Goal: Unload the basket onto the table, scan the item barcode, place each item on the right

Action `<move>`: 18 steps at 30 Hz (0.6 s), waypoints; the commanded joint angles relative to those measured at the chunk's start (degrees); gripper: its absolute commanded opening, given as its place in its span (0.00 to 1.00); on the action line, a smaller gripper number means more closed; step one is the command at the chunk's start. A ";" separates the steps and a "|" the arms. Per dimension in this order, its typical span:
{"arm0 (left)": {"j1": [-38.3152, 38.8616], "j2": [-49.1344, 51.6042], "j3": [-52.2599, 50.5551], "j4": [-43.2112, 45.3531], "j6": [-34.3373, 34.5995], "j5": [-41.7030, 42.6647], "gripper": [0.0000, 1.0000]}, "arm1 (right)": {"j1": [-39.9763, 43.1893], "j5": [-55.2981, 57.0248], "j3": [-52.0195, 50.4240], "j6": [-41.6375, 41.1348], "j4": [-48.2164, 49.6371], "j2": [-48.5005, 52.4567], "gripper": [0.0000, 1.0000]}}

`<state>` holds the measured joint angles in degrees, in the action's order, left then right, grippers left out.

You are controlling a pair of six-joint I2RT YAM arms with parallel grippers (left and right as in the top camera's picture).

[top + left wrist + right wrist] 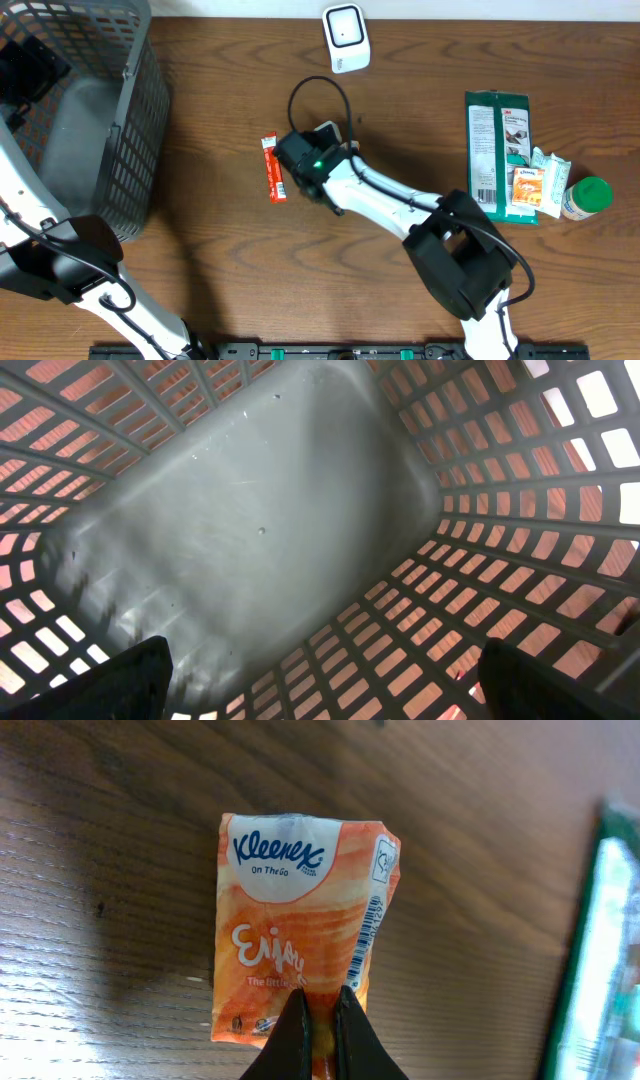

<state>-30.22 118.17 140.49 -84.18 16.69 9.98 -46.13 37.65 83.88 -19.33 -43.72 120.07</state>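
Right gripper point(318, 1020) was clamped tight on the six o'clock edge of the orange Kleenex tissue pack point(295, 920), with its barcode strip point(372, 925) at three o'clock and the brown wooden table point(120, 840) behind. Left gripper point(325, 670) hung with jaws wide apart inside the grey plastic lattice basket point(500, 560).

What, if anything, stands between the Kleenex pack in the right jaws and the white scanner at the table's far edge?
Only the arm's own cable does. Between the right gripper with the Kleenex pack and the scanner lies bare table, crossed only by the arm's own cable loop; the red sachet lies aside.
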 commanded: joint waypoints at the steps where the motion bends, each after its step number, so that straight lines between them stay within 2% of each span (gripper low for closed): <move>1: 0.02 -1.27 0.96 -0.20 0.07 -0.13 0.98 | -2.54 10.36 -0.26 -1.25 0.22 1.14 0.01; 8: 0.02 -1.27 0.96 -0.20 0.07 -0.13 0.98 | -4.90 10.73 -0.26 -1.22 0.24 1.14 0.02; 15: 0.02 -1.27 0.96 -0.20 0.07 -0.13 0.98 | -4.96 -0.52 -0.26 -1.22 0.79 1.14 0.11; 18: 0.02 -1.27 0.96 -0.20 0.07 -0.13 0.98 | -4.96 -0.68 -0.26 -1.22 0.92 1.14 0.26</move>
<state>-30.22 118.19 140.49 -84.18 16.69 10.00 -50.96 38.72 83.88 -19.42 -42.89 120.53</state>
